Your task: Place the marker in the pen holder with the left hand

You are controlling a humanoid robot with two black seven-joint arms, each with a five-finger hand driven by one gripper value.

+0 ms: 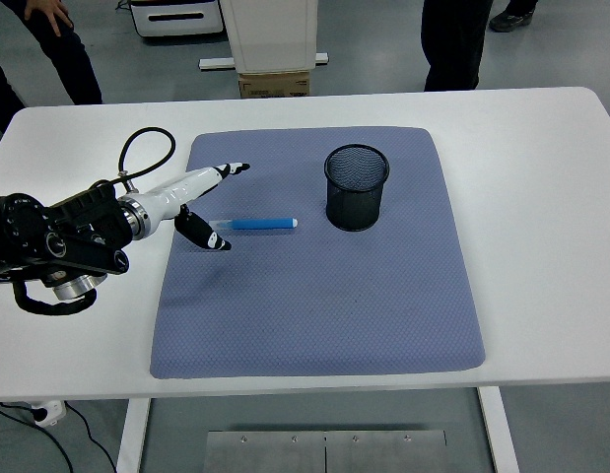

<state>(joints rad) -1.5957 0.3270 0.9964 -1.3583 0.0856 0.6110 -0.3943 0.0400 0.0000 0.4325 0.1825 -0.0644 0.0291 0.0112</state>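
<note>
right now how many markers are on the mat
1. The blue marker lies flat on the grey-blue mat, left of the mesh pen holder, by the left hand. The holder's inside can't be fully seen.

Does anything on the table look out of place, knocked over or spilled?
Nothing stands out. The black mesh pen holder stands upright on the blue mat, and the blue marker lies flat on the mat to its left, not yet picked up. The left hand is spread open at the marker's left end.

A grey floor [373, 44] lies behind the white table [541, 197], with people's legs [457, 39] standing.
</note>
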